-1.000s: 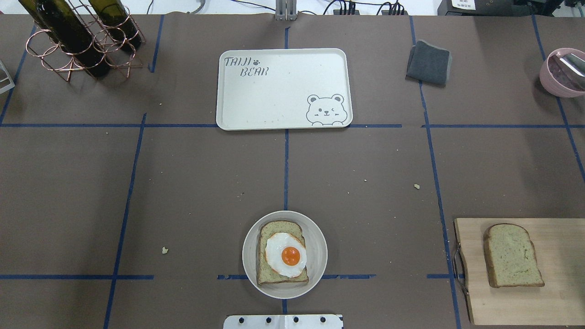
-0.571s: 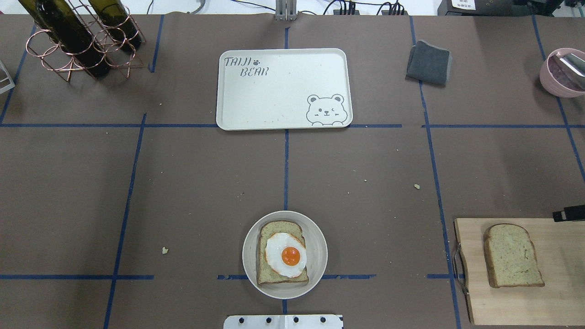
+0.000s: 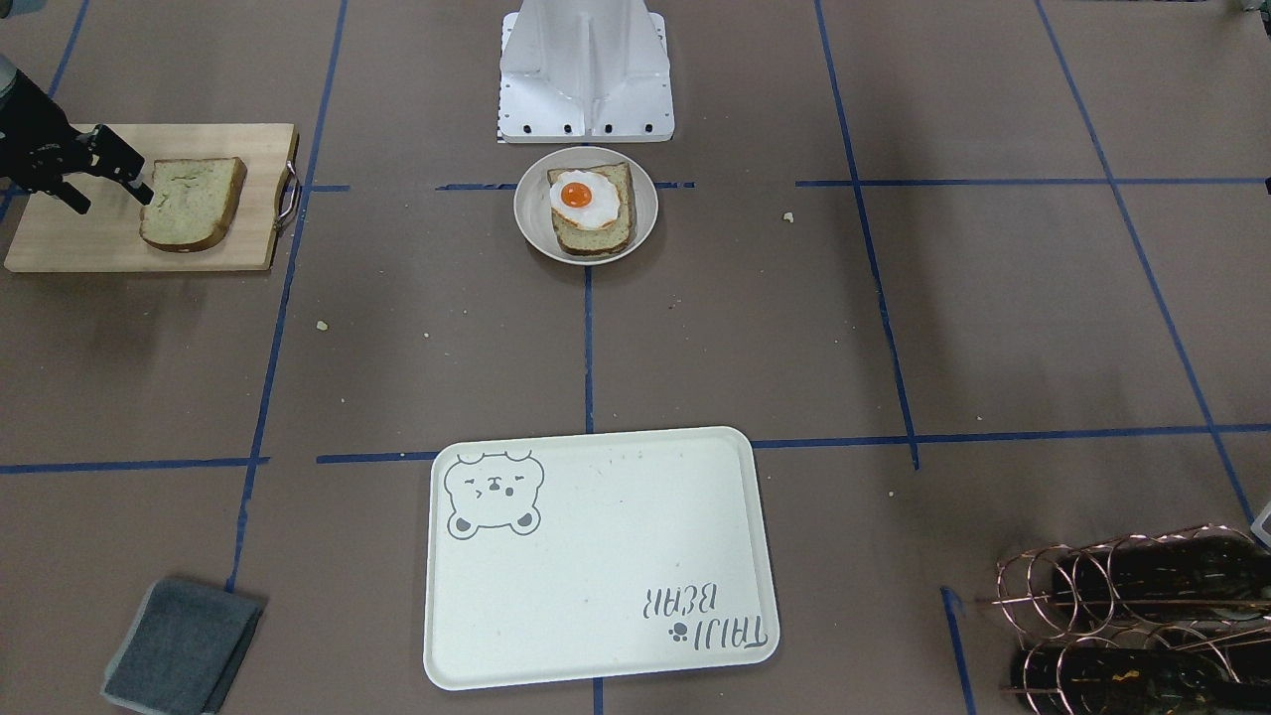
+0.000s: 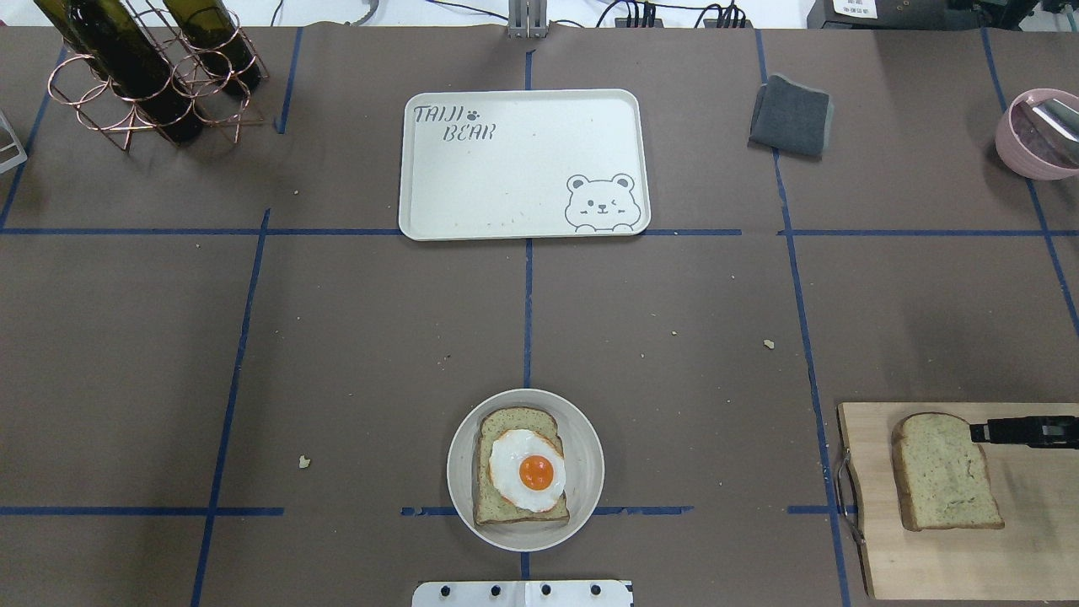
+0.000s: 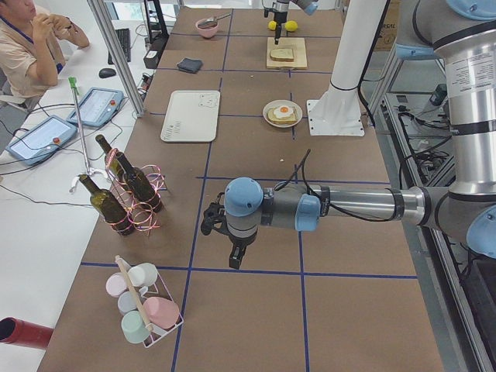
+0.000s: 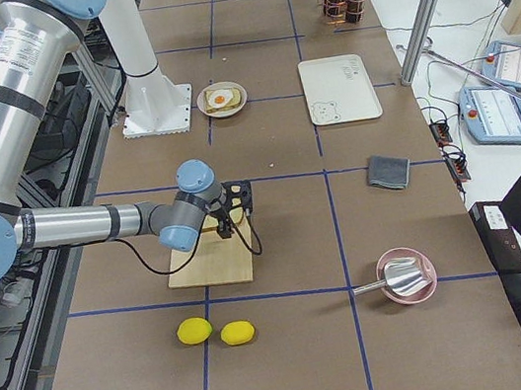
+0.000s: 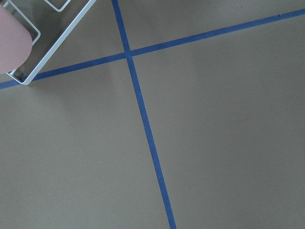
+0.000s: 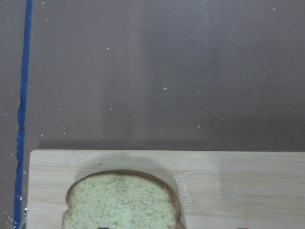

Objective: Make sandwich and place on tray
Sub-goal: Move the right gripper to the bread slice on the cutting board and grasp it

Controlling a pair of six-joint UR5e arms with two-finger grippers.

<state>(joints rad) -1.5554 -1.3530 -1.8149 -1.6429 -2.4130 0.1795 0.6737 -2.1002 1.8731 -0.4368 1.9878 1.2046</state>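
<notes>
One bread slice [image 4: 506, 506] topped with a fried egg [image 4: 527, 470] lies on the round off-white plate [image 4: 590, 455] at the near centre. A second bread slice [image 4: 944, 472] lies on the wooden cutting board [image 4: 1028, 548] at the right. The bear tray [image 4: 523, 164] sits empty at the far centre. My right gripper [image 3: 111, 199] is open and hovers over the board at the slice's far right corner; one finger [image 4: 1011, 432] shows in the overhead view. My left gripper [image 5: 234, 260] hangs over bare table far to the left, and it is open.
A copper rack with wine bottles [image 4: 143, 67] stands at the far left. A grey folded cloth [image 4: 791, 116] and a pink bowl with a metal scoop [image 4: 1037, 135] are at the far right. Two lemons [image 6: 214, 333] lie to the right of the board. A cup rack [image 5: 143, 306] stands near the left arm.
My right gripper has come in from the right edge and moved left and nearer, over the cutting board, up to the loose bread slice. Nothing else has moved.
</notes>
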